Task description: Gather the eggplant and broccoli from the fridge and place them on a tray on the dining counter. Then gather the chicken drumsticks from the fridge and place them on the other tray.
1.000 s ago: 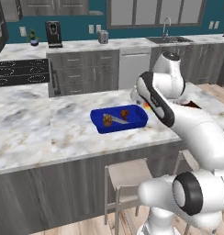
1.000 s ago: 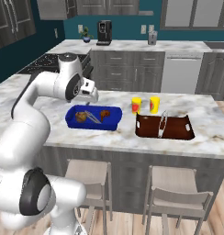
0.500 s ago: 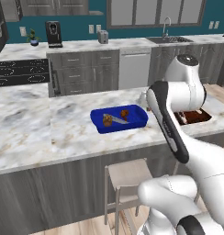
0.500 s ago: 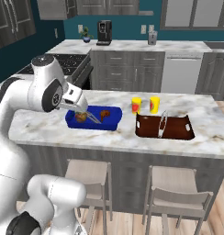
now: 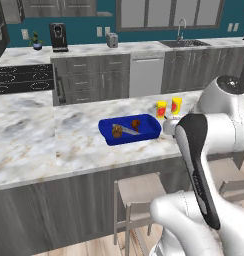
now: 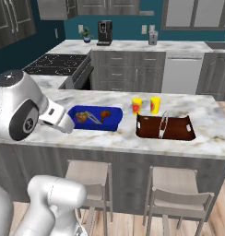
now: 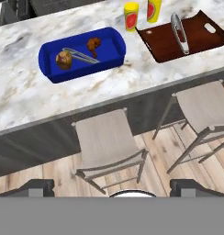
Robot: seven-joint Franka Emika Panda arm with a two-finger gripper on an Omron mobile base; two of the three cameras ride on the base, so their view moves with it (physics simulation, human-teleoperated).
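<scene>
The blue tray (image 7: 81,56) sits on the marble dining counter (image 7: 49,98). It is long, with low walls. Inside it lie 2 brown chicken drumsticks (image 7: 64,59), 1 near each end, with a pair of silver tongs (image 7: 81,55) between them. The brown tray (image 7: 182,39) sits just to its side on the same counter. It is flat and dark, with a handle hole at each end. Silver tongs lie in it too.

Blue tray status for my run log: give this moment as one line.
blue tray: two drumsticks, tongs inside | brown tray: tongs, no vegetables | fingers: open, empty, above stools
</scene>
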